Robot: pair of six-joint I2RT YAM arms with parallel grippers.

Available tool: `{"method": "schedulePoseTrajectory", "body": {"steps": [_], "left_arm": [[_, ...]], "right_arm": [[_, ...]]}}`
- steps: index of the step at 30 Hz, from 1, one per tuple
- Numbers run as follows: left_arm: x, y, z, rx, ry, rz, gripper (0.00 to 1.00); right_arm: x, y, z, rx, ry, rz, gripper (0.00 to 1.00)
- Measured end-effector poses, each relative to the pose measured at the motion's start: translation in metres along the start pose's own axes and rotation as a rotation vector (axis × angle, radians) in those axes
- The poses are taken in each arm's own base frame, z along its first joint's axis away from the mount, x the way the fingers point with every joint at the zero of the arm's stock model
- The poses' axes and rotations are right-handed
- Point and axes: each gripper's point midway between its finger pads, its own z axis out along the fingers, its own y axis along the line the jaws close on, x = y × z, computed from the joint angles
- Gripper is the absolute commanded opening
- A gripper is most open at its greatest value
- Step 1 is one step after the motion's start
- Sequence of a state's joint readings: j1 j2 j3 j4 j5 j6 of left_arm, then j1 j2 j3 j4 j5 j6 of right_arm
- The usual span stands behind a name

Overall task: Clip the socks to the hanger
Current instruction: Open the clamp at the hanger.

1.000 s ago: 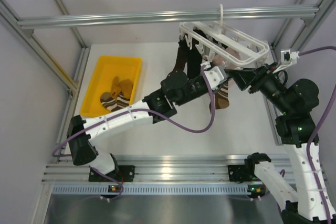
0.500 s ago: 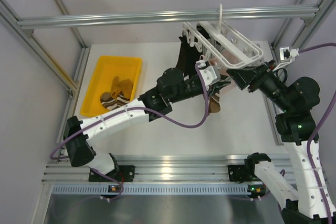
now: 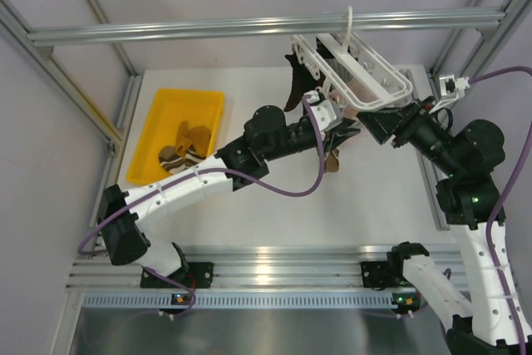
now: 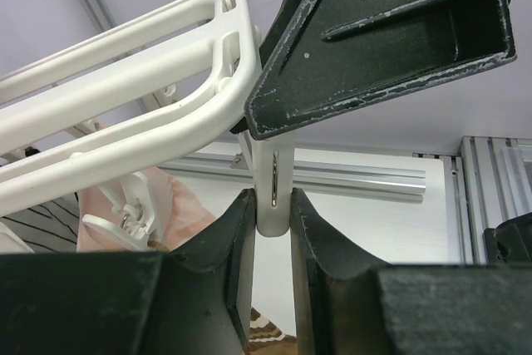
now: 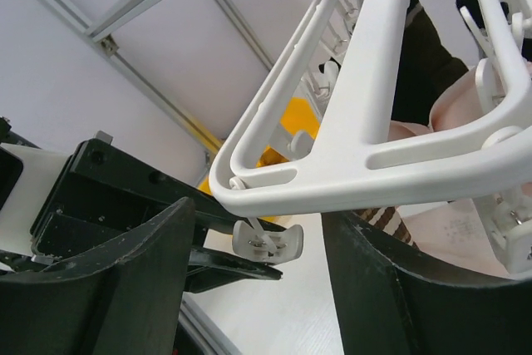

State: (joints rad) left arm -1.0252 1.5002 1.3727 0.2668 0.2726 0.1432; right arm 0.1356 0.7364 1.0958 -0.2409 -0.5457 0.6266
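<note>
Glossy white plastic hanger [image 5: 366, 147], matt black left fingers [image 4: 218, 276], soft pale pink cloth sock [image 4: 179, 214], brushed aluminium bar [image 3: 249, 27]

The left gripper [image 4: 273, 205] now sits further left; the striped sock [image 3: 332, 162] and hanger [image 3: 370, 81] have shifted left with it.

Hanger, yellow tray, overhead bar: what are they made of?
Hanger: looks like moulded plastic, glossy white, rounded seamless rails. Tray: likely plastic, uniform saturated yellow, thin walls. Bar: probably aluminium, brushed silver, slotted extrusion profile.
</note>
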Motion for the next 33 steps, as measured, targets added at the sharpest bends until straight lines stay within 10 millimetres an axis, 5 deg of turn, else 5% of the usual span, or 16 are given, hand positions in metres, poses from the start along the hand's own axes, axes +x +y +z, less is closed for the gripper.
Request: {"method": "schedulePoseTrajectory", "body": {"steps": [17,30,33], "left_arm": [[-0.003,-0.001,-0.003,0.001,-0.007,-0.013,0.0],[0.0,-0.002,-0.006,0.006,-0.013,-0.009,0.0],[0.001,-0.003,-0.01,0.005,-0.013,-0.001,0.24]], "right_arm": [[0.012,-0.004,-0.005,0.01,0.022,0.019,0.59],[0.017,-0.004,-0.002,0.0,0.04,0.053,0.1],[0.02,-0.004,-0.002,-0.009,0.053,0.061,0.0]]}}
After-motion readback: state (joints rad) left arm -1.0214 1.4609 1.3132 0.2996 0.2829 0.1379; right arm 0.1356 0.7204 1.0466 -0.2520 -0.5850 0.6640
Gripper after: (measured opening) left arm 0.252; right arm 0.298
